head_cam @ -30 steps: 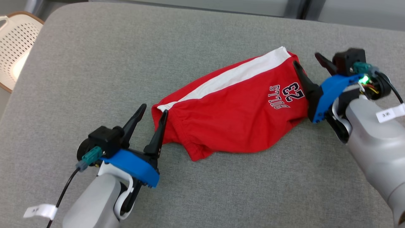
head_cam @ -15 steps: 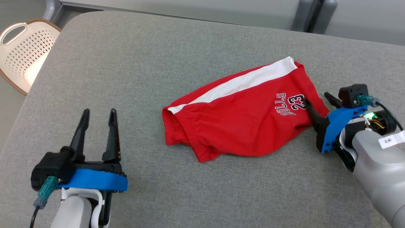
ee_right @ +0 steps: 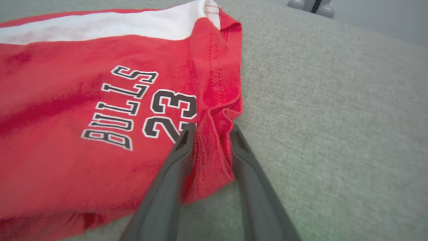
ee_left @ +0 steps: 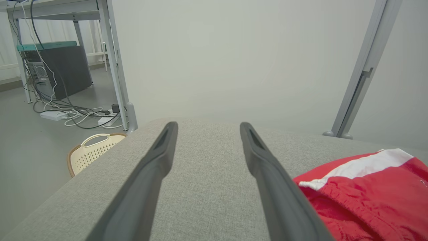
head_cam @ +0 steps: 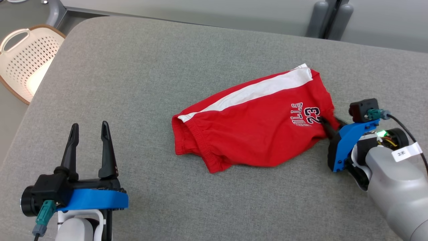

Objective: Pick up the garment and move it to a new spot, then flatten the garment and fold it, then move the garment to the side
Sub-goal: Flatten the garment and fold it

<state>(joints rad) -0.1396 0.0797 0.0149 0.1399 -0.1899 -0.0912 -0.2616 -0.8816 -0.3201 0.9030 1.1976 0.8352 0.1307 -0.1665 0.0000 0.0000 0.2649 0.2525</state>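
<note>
The garment, red shorts with a white side stripe and "BULLS 23" print, lies crumpled on the grey cushion. My right gripper is at its right end. In the right wrist view the gripper has narrowed jaws pinching a raised fold of the red hem just right of the print. My left gripper stands open at the lower left, well clear of the shorts, with nothing between its fingers. From the left wrist, that gripper points along bare cushion, with the garment off to its right.
A cream perforated basket stands on the floor beyond the cushion's left edge. Grey metal posts rise behind the far edge. The left wrist view shows a desk frame with cables on the floor.
My left gripper has drawn back from the garment's left end to the lower left. The right gripper's jaws have narrowed onto the hem. The head camera has shifted.
</note>
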